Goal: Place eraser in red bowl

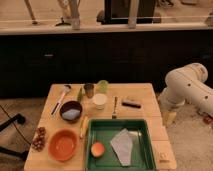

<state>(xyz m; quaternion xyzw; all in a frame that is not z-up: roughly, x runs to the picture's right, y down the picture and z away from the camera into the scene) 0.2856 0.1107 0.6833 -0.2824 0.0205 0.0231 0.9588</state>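
The eraser [131, 103], a small flat dark block with a lighter edge, lies on the wooden table [150, 92] at the right, behind the green tray. The red bowl [63, 144], wide, shallow and orange-red, sits at the front left of the table with nothing in it. My white arm [189, 86] comes in from the right, off the table's side. My gripper [169, 117] hangs down beside the table's right edge, right of the eraser and a little lower in the picture. It holds nothing that I can see.
A green tray [145, 161] at the front holds a grey cloth [123, 145] and an orange fruit [98, 148]. A dark bowl [71, 110], white cup [100, 101], metal cup [89, 90], green cup [102, 86], fork [114, 107], banana [84, 126] and a utensil [60, 101] stand around it.
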